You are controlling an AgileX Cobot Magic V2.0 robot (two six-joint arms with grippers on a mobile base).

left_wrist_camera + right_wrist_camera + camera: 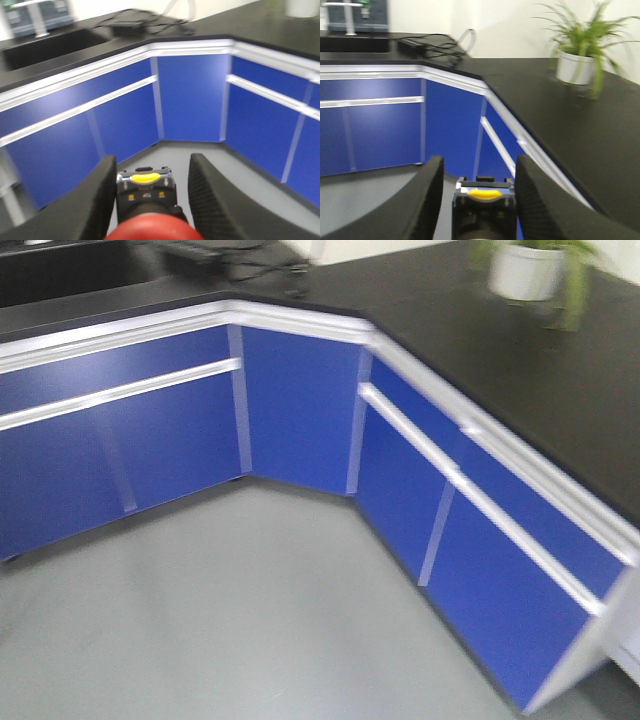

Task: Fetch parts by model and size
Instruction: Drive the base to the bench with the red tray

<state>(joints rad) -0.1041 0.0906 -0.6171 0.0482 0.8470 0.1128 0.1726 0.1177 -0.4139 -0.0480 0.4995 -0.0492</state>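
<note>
Left wrist view showed the left fingers set narrow around the red-capped push-button switch, which hung over the grey floor and rested on no surface. Its red dome lay nearest the camera. Its dark base ran straight out from the wrist, along the fingers, to a yellow tab at the far end. The left finger touched the base while a thin gap showed at the right one, so the grip was probably taken lower, at the cap.

Right wrist view showed the same arrangement. The right fingers were narrow around a second push-button switch, its long axis likewise pointing forward. Its cap was cut off by the bottom edge, so its colour could not be told.

Both parts were therefore in hand, 1 per arm. Carrying them to a drop-off seemed the step under way, though every view was blurred.

Ahead stood blue cabinets in an L under a black table. A potted plant stood far right, and a sink and cables lay far left. The right run of table lay nearer the right arm, so that arm would likely reach it first.
</note>
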